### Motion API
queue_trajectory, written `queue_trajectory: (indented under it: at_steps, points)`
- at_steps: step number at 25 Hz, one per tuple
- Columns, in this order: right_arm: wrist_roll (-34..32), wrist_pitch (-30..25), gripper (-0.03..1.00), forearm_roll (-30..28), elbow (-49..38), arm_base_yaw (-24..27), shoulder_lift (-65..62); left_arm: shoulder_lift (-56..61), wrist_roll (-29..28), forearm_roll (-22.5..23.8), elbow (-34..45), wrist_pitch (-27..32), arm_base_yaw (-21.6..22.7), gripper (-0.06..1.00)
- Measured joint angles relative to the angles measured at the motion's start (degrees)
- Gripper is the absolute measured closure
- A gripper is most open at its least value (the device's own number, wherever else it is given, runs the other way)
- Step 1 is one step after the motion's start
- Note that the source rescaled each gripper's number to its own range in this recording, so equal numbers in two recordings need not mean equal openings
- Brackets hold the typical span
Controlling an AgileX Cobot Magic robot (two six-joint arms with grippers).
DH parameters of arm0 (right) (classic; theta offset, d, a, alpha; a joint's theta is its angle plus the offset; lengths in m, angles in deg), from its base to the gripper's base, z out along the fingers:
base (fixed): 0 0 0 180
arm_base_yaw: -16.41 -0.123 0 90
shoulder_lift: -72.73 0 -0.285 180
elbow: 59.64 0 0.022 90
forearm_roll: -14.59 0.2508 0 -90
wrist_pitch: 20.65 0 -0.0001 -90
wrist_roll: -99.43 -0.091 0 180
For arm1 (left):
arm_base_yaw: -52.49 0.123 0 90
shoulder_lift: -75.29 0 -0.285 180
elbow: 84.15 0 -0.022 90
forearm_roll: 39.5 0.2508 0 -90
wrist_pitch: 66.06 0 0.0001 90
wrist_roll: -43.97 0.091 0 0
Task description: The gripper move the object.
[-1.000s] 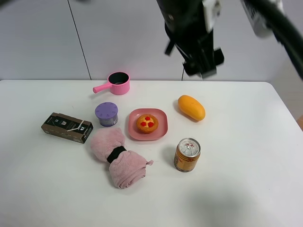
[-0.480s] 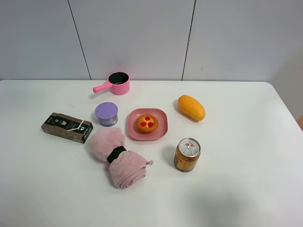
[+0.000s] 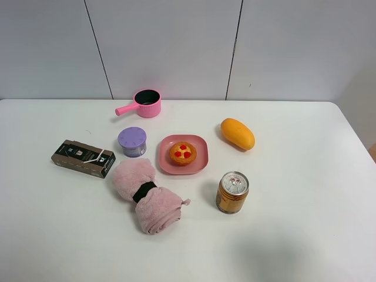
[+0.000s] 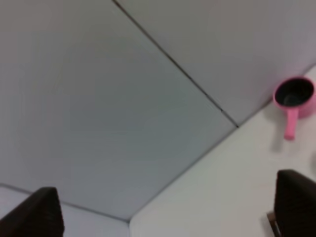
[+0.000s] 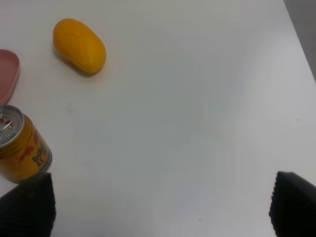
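Observation:
The golden-orange can [image 3: 232, 192] with red markings and a silver pull-tab top stands upright on the white table [image 3: 305, 176], right of the middle. No arm shows in the exterior high view. In the right wrist view the can [image 5: 19, 148] stands close to one black fingertip [image 5: 27, 205]. The right gripper [image 5: 160, 205] is open and empty above the table, apart from the can. The left gripper [image 4: 168, 210] is open and empty, facing the wall and the table's far left corner, far from the can.
A yellow mango [image 3: 237, 133] lies behind the can. A pink plate [image 3: 201, 161] holds a tart [image 3: 183, 153]. A lilac tub [image 3: 133, 141], a pink pot [image 3: 144, 103], a dark box [image 3: 83, 158] and a rolled pink towel [image 3: 144, 197] lie to the left.
One second ago a black arm hung at the top of the exterior high view. It has left that view. The things on the table have not moved.

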State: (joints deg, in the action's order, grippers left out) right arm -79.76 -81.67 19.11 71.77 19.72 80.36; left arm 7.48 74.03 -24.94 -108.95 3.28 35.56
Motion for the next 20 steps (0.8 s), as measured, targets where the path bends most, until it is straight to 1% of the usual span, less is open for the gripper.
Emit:
queue_trajectory:
  at_steps: [2,5,8,10,11,14,17,18,19,20]
  points:
    - [0.0,0.0,-0.03,0.0,0.0,0.0,0.0,5.9,-0.8,0.5,5.9,0.1,0.1,0.35]
    - [0.0,0.0,-0.03,0.0,0.0,0.0,0.0,13.6,-4.1,1.8,12.3,0.5,0.2,0.35]
    - [0.0,0.0,-0.03,0.0,0.0,0.0,0.0,20.0,-7.6,3.2,16.9,0.5,0.2,0.35]
    - [0.0,0.0,-0.03,0.0,0.0,0.0,0.0,23.9,-9.3,2.7,19.7,0.5,0.2,0.35]
    - [0.0,0.0,-0.03,0.0,0.0,0.0,0.0,26.2,-10.0,1.9,20.7,0.5,0.2,0.35]
    - [0.0,0.0,-0.03,0.0,0.0,0.0,0.0,33.0,-12.6,-3.7,23.7,0.6,0.2,0.35]
    - [0.0,0.0,-0.03,0.0,0.0,0.0,0.0,39.6,-12.9,-10.0,26.8,0.7,0.4,0.35]
    - [0.0,0.0,-0.03,0.0,0.0,0.0,0.0,41.1,-12.6,-11.5,27.8,0.8,0.9,0.35]
    - [0.0,0.0,-0.03,0.0,0.0,0.0,0.0,41.1,-12.6,-11.5,27.8,0.8,0.9,0.35]
    - [0.0,0.0,-0.03,0.0,0.0,0.0,0.0,43.0,-11.9,-12.9,29.6,0.8,1.8,0.35]
